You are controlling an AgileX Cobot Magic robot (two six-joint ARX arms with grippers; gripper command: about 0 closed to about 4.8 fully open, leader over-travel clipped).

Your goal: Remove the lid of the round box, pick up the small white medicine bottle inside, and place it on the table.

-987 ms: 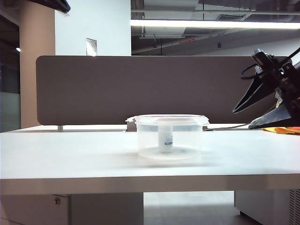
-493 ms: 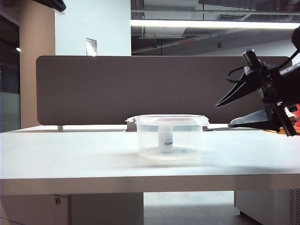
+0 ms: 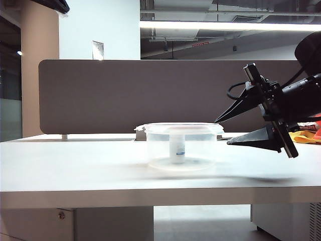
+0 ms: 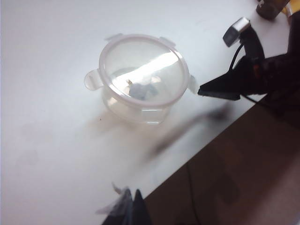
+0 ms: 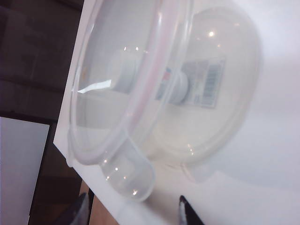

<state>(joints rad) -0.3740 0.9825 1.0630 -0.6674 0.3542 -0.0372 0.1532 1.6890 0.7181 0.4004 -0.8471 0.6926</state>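
Note:
The round box (image 3: 181, 150) stands on the table (image 3: 75, 165) with its lid (image 3: 180, 126) on. The small white medicine bottle (image 3: 177, 149) stands upright inside. My right gripper (image 3: 222, 132) is open, level with the lid's right edge and just beside it. Its wrist view shows the lid's rim (image 5: 150, 84), a lid tab (image 5: 131, 173) close to the right gripper (image 5: 133, 200), and the bottle (image 5: 187, 86) behind. My left gripper (image 4: 133, 202) is shut and empty, well above the table. Its view looks down on the lid (image 4: 143, 70) and the box (image 4: 136, 110).
A dark grey divider panel (image 3: 125, 95) runs along the table's back. Something orange and yellow (image 3: 306, 136) lies behind the right arm. The table's edge (image 4: 197, 140) passes close to the box on the right arm's side.
The right gripper has come in from the far right, leftward and lower, up to the lid's right edge, still open. The box, lid and bottle have not moved.

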